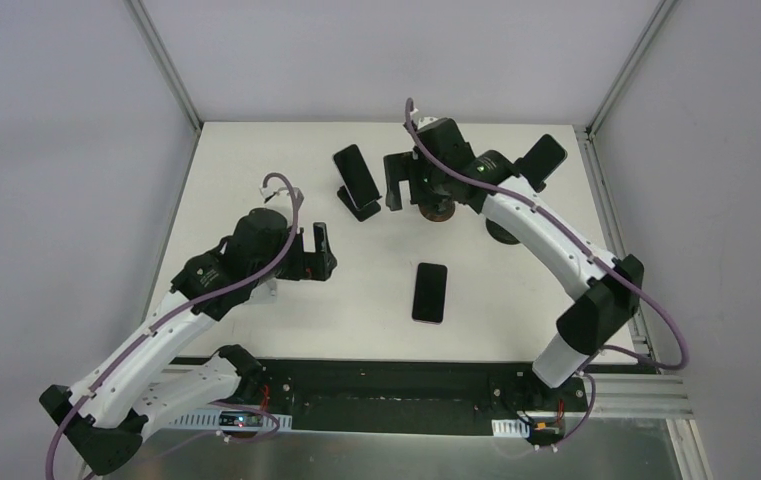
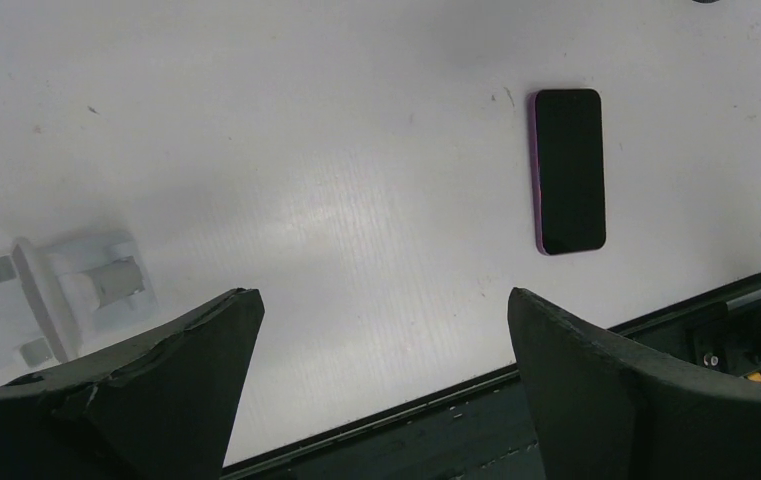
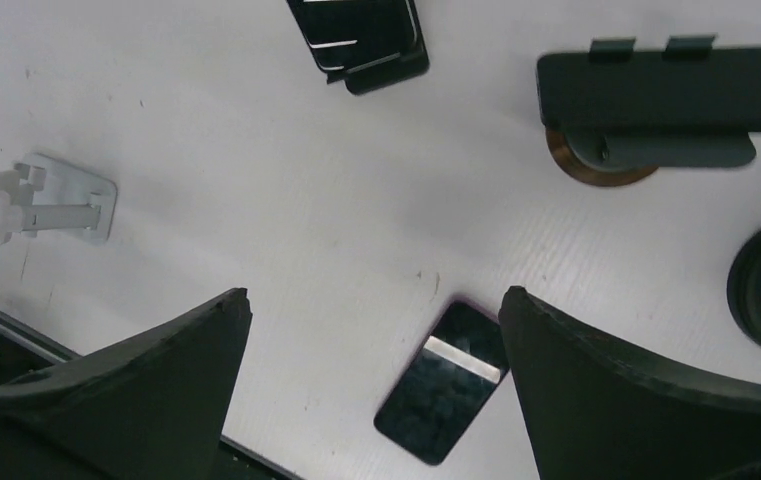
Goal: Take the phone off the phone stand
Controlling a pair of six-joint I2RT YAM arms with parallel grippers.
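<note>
Phone (image 1: pixel 355 170) leans in its black stand (image 1: pixel 362 208) at the far middle of the tabletop (image 1: pixel 516 300), long axis running near-to-far, just left of the right claw (image 1: pixel 401 185), which gapes wide and empty, much nearer than the left claw (image 1: pixel 318 250), also wide and empty.

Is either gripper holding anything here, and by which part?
Nothing is held. The left gripper and right gripper are both open and empty; a phone lies flat on the table, apart from both.
</note>
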